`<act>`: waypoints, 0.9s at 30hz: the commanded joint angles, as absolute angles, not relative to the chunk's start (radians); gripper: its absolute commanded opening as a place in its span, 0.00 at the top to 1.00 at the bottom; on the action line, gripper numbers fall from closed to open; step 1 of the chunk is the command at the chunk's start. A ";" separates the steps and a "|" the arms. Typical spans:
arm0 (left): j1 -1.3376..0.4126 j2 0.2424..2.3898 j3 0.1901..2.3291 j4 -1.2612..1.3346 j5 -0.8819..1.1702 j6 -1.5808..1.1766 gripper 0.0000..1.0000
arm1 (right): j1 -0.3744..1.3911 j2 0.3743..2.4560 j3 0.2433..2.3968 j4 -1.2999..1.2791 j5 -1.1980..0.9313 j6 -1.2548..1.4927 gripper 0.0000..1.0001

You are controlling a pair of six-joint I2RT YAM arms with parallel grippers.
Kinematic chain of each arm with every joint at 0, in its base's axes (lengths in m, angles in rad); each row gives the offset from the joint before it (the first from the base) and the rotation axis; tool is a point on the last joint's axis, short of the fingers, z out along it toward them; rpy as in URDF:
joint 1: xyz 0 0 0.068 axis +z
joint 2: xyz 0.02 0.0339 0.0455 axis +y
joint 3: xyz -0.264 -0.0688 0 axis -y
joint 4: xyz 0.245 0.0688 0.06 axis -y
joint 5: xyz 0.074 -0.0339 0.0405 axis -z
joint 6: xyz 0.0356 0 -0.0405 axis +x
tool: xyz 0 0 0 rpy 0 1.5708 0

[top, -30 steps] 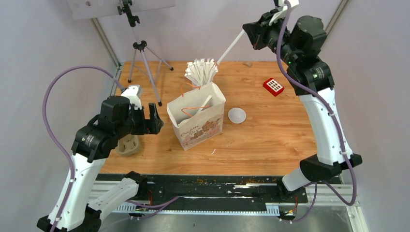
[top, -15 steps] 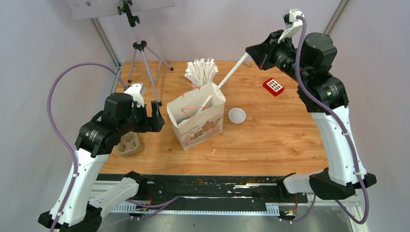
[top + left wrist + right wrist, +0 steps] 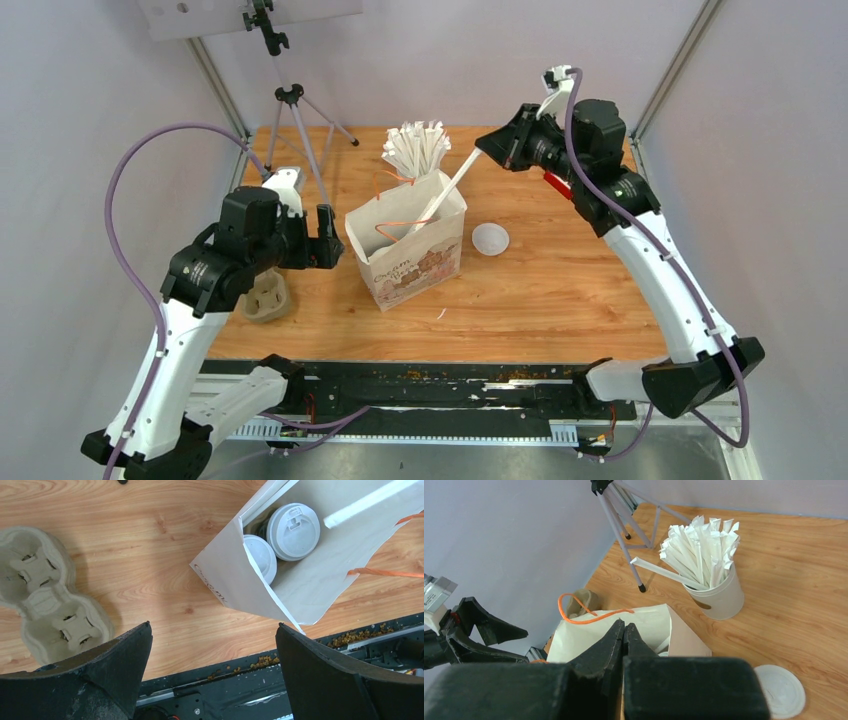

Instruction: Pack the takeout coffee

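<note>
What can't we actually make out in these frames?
- Coffee cups: left wrist shows only lids; paper bag walls hide the bodies. Top view: not visible inside the bag.
- Red block: top view, mostly behind the right arm.
- Bag print: top view, too small to read.
- Cup carrier: left wrist, cut by left edge.

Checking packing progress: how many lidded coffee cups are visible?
2, inside the white paper bag: one dark brown paper cup with round white plastic lid, unobstructed, a second lidded cup beside it, partly behind the bag's wall. More may be hidden.
</note>
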State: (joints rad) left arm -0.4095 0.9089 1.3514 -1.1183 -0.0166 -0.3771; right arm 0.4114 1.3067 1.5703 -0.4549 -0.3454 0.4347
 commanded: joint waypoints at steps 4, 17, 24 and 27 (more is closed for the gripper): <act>-0.404 0.900 1.382 -1.101 -0.022 -0.362 0.00 | 0.433 1.393 1.532 -0.198 -0.433 0.588 1.00; -0.404 0.893 1.373 -1.114 -0.040 -0.355 0.00 | 0.538 1.512 1.486 -0.106 -0.442 0.690 1.00; -0.404 0.892 1.377 -1.102 -0.036 -0.363 0.00 | 0.557 1.512 1.426 -0.125 -0.440 0.686 0.95; -0.403 0.892 1.386 -1.101 -0.034 -0.364 0.00 | 0.556 1.509 1.451 -0.182 -0.431 0.657 0.86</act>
State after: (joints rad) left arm -0.4099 0.9012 1.3514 -1.1198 -0.0326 -0.3740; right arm 0.5488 1.5188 1.4227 -0.1673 -0.4294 0.6762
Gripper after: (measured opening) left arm 0.998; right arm 0.087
